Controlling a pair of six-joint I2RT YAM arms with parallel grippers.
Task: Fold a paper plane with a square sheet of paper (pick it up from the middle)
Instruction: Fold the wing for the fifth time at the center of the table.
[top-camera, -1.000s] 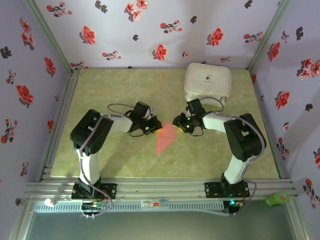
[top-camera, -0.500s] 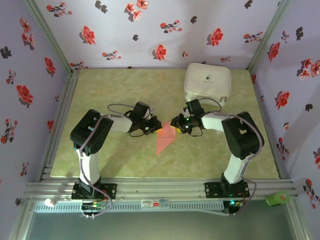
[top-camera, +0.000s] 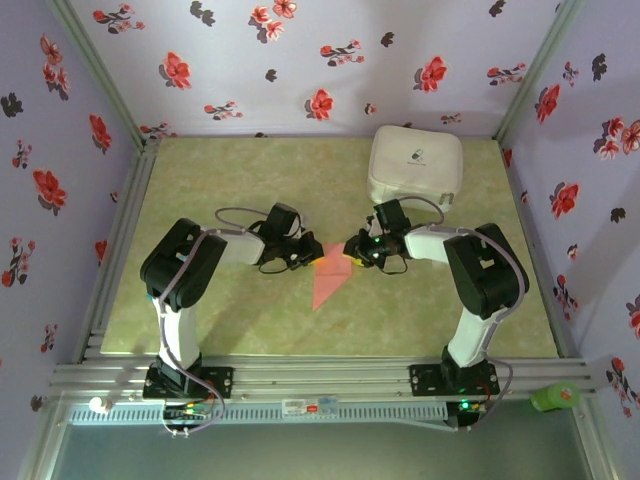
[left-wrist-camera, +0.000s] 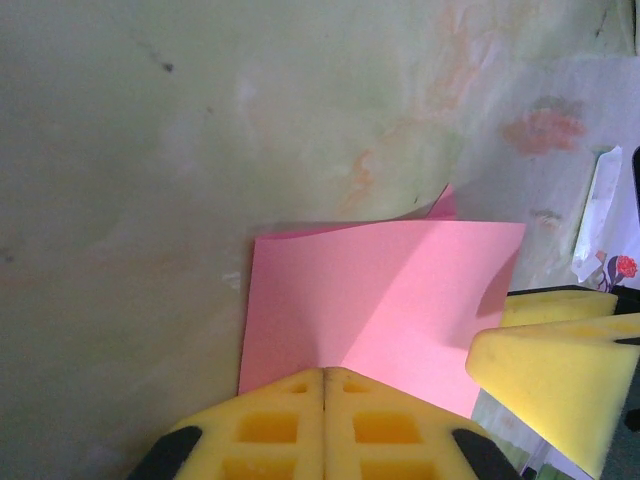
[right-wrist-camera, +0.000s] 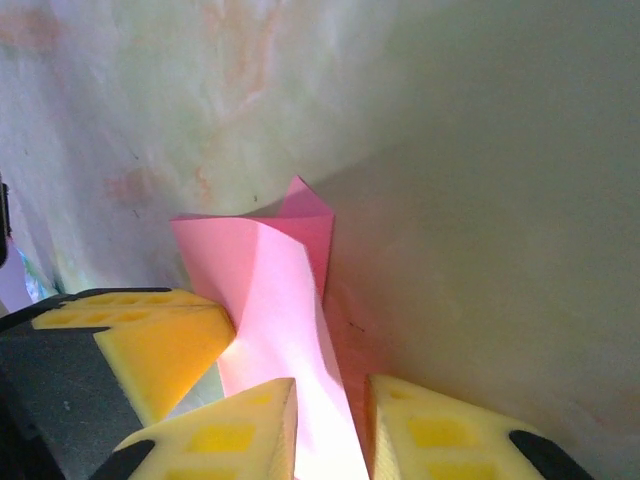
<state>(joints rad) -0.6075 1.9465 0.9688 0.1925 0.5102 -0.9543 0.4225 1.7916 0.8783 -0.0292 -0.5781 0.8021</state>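
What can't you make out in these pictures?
- Top view: top corner of the paper, covered by the left gripper and right gripper.
- Left wrist view: the paper's near edge, behind the shut fingers.
- Right wrist view: whether the right gripper pinches the paper; the bottom edge cuts that off.

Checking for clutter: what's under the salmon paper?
The green tabletop shows around the paper, and another paper layer peeks out beneath its top flap. Anything directly underneath is covered.

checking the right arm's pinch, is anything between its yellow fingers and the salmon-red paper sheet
nothing visible: the thin salmon-red paper sheet lies between the right gripper's parted yellow fingers, with no other object in that gap
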